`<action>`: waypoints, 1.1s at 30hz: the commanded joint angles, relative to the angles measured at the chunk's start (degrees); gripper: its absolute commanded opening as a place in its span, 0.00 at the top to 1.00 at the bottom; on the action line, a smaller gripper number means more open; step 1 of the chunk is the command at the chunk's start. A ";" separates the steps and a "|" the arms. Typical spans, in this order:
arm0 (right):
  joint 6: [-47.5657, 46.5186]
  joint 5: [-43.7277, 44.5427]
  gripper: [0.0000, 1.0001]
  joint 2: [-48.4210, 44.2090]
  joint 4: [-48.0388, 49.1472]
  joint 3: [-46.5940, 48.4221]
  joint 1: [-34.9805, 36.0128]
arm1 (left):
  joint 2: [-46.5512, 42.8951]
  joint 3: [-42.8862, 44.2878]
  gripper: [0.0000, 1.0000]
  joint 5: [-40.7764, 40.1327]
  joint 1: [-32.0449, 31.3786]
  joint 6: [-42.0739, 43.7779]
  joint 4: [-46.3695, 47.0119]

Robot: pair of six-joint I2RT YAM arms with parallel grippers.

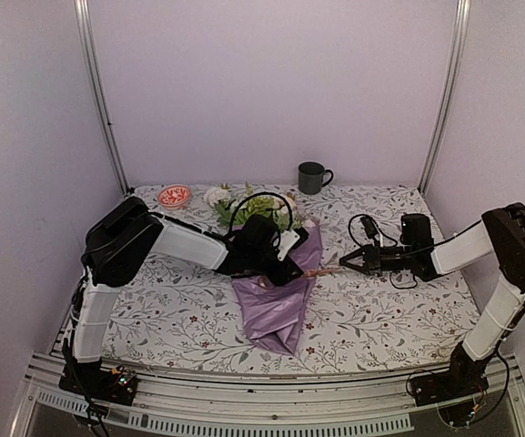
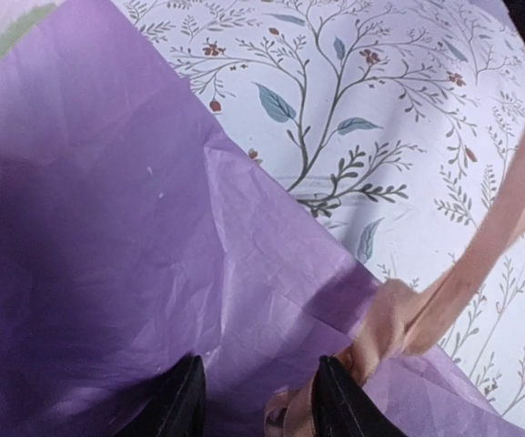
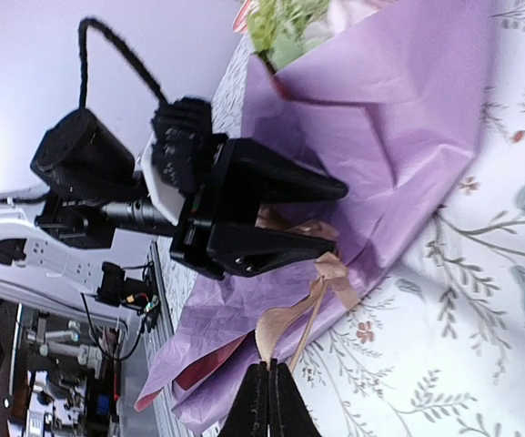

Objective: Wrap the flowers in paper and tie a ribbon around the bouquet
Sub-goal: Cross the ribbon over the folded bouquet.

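Observation:
The bouquet lies at the table's centre, its lilac paper point(image 1: 278, 305) wrapped as a cone round the flowers point(image 1: 253, 209), whose green and white heads stick out at the far end. My left gripper point(image 2: 257, 387) is open low over the paper's waist, and the beige ribbon point(image 2: 467, 269) with its knot sits just beside the right fingertip. In the right wrist view the ribbon point(image 3: 309, 305) runs from that knot to my right gripper point(image 3: 269, 375), which is shut on its end. The left gripper point(image 3: 337, 218) shows there with jaws apart above the paper point(image 3: 408, 109).
A dark mug point(image 1: 312, 177) stands at the back centre and a small red-and-white bowl point(image 1: 175, 196) at the back left. The floral table cloth point(image 1: 380, 309) covers the table. Metal frame posts rise at both back corners.

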 commanded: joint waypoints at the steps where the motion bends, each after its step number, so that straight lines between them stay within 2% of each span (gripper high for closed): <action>1: 7.53 -1.41 1.00 1.10 6.99 -1.97 -3.12 | -0.01 -0.94 0.57 -1.66 0.70 0.71 -1.06; 5: 11.11 -0.73 1.00 1.14 10.43 -4.71 -5.61 | -0.33 -1.41 0.56 -1.54 0.63 0.79 -0.98; 9: 20.54 -2.84 1.00 2.92 23.83 -9.97 -10.43 | -0.63 -1.58 0.55 -1.36 0.66 1.36 -0.80; 15: 24.60 -2.15 1.00 5.03 26.47 -10.57 -10.93 | -1.06 -1.62 0.55 -1.30 0.50 1.44 -0.80; 17: 23.66 -0.79 1.00 4.34 23.40 -9.80 -9.86 | -2.10 -1.82 0.55 -0.71 0.41 1.34 -0.75; 20: 17.43 1.74 1.00 3.63 14.59 -7.13 -7.33 | -3.92 -1.23 0.53 -0.71 -0.40 3.20 -0.87; 28: 8.66 6.59 1.00 3.04 1.79 -2.05 -3.80 | -6.44 1.13 0.49 -2.38 -1.18 6.24 -3.83; 33: 4.33 6.78 1.00 1.22 -2.54 1.18 -1.48 | -9.40 -4.91 0.49 -8.15 -3.44 6.56 -1.50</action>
